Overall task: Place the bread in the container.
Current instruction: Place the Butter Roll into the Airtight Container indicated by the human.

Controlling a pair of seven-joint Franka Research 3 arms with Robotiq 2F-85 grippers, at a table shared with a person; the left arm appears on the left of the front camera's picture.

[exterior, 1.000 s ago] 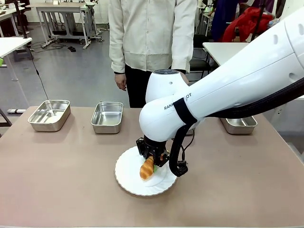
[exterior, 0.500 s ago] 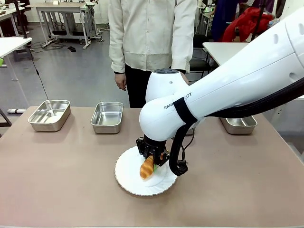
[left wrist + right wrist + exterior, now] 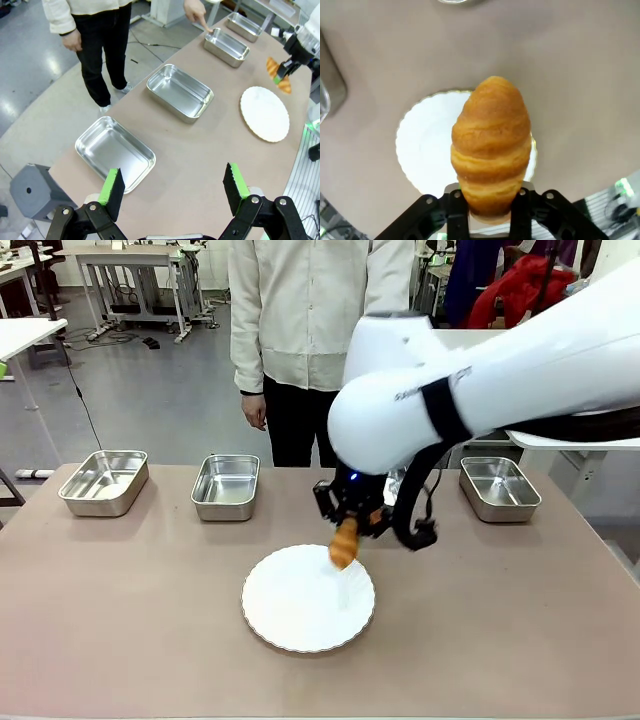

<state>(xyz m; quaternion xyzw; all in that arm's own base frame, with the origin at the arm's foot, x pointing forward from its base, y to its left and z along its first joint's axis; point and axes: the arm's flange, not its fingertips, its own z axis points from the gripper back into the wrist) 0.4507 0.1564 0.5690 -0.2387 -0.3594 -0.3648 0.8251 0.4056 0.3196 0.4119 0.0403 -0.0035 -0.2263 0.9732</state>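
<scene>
Bread (image 3: 344, 542) hangs in the air, clamped around its middle by the right end effector (image 3: 349, 523), above the far right edge of the round white plate (image 3: 290, 615) and clear of it. In the right wrist view the croissant (image 3: 490, 145) points away between the closed fingers, with the plate (image 3: 422, 145) on the brown bench (image 3: 130, 620) beneath it. 4 steel pans sit in a row along the far side of the bench. A person's finger (image 3: 206, 27) touches the rim of the third pan from the left (image 3: 226, 46), the container it singles out; that pan is hidden behind the arm in the front view. The left end effector (image 3: 172, 187) hovers with its jaws spread wide, gripping nothing, near the leftmost pan (image 3: 115, 154).
</scene>
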